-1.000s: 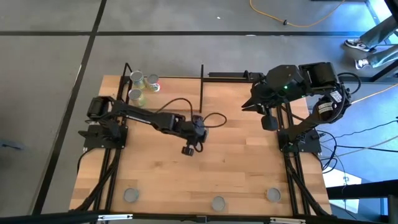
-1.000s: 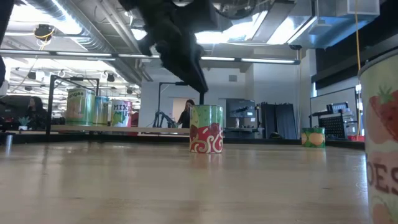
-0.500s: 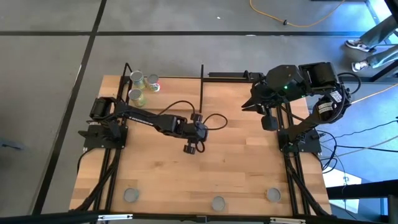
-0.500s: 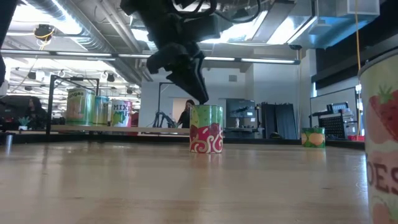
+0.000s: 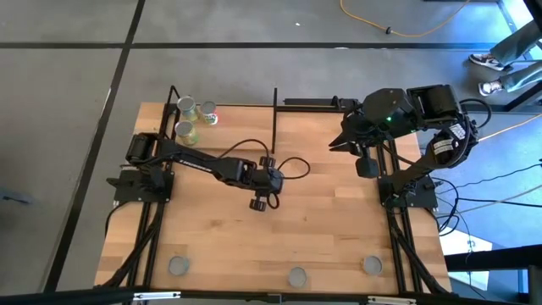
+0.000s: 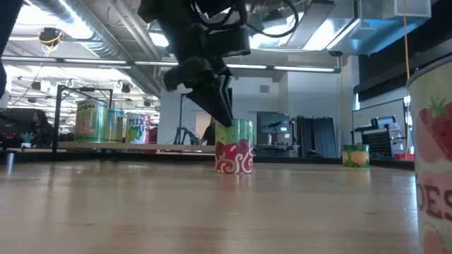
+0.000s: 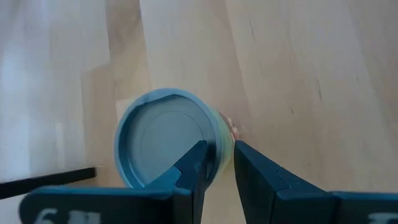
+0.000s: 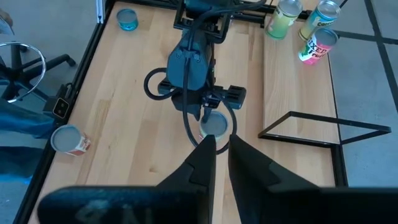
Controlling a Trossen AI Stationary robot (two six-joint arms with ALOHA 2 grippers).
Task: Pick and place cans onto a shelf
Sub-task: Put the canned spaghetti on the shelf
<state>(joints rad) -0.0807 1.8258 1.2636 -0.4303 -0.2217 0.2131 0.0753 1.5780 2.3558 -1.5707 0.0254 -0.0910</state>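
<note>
Just now the left gripper [image 7: 217,149] hangs with its fingers only a narrow slit apart, holding nothing, tips over the rim of a green-and-red can [image 7: 165,134] standing mid-table, well apart from the shelf [image 8: 292,93] and its three cans [image 5: 185,130]. So narrow a gap would probably not span the can; lowered as it is, a fingertip could strike the lid and tip it. The low view shows the tip at the can's top edge; the left wrist view alone shows the offset. The right gripper [image 8: 217,140] waits raised and empty, also a narrow slit.

Can [image 6: 432,155] cut off, frame edge
</note>
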